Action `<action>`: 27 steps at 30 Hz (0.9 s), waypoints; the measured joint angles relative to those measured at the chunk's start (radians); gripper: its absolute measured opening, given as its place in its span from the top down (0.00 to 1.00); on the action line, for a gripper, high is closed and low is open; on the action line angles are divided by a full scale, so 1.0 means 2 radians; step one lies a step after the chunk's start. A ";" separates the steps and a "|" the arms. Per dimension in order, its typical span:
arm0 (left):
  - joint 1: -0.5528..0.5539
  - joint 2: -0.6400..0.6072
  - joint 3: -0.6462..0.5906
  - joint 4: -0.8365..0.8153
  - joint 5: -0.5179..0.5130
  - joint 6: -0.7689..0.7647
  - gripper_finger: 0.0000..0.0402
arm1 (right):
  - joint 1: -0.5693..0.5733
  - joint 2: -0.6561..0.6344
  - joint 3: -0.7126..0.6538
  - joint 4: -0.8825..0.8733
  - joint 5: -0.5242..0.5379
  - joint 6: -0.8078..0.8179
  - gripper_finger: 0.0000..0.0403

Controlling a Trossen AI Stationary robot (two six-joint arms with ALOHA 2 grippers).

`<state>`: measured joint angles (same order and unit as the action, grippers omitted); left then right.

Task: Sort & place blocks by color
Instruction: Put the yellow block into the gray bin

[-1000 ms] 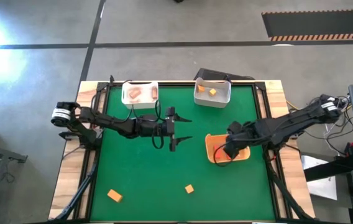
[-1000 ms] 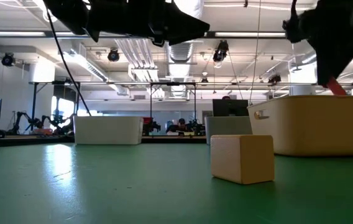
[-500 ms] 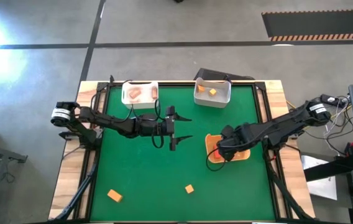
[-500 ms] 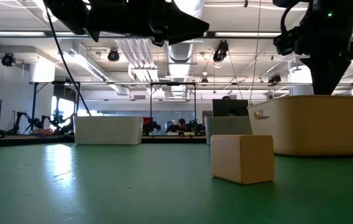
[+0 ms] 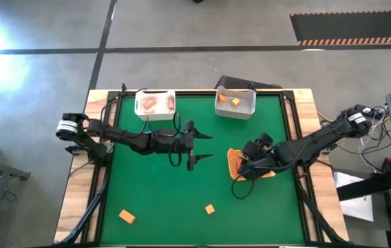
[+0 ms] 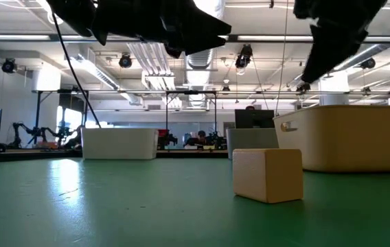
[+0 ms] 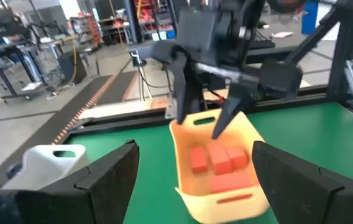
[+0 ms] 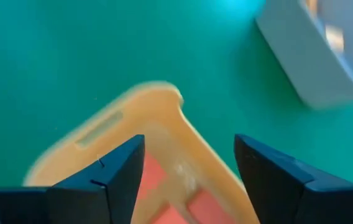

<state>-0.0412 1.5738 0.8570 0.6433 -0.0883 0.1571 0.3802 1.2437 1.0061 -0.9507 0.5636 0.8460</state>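
Several red blocks [image 7: 220, 163] lie in the orange tray [image 5: 230, 158] at the table's right. My right gripper [image 5: 239, 167] hovers open and empty above the tray's left end; its wrist view looks down on the tray's rim [image 8: 164, 99] and the red blocks [image 8: 158, 180]. My left gripper [image 5: 208, 145] waits open above mid-table, pointing at the tray. One orange block [image 5: 127, 217] and one tan block [image 5: 210, 209] rest flat on the green mat near the near edge; the tan block [image 6: 267, 173] looms in the low view.
Two white bins stand at the far edge: the left bin [image 5: 155, 103] holds reddish-brown blocks, the right bin [image 5: 235, 102] an orange one and a yellow one. Green mat lies open between the two loose blocks and the arms. Black frame rails run along the table's sides.
A red block showed at my right gripper's fingertips a second ago; it is gone from them now. That gripper has risen and swung toward the table's left, over the tray's left end. My left gripper has stayed in place.
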 joint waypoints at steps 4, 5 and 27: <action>-0.014 0.000 0.000 -0.002 0.000 -0.013 0.27 | 0.006 -0.003 0.000 0.060 0.026 -0.060 0.44; -0.018 0.000 0.000 -0.002 0.000 -0.018 0.27 | 0.006 -0.003 0.000 0.075 0.029 -0.075 0.44; -0.124 -0.001 0.038 -0.222 -0.070 -0.181 0.27 | 0.006 0.001 -0.004 0.290 -0.021 -0.288 0.43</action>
<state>-0.2892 1.5719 0.9321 0.2002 -0.2281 -0.2039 0.3923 1.2457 0.9981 -0.3709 0.5212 0.2705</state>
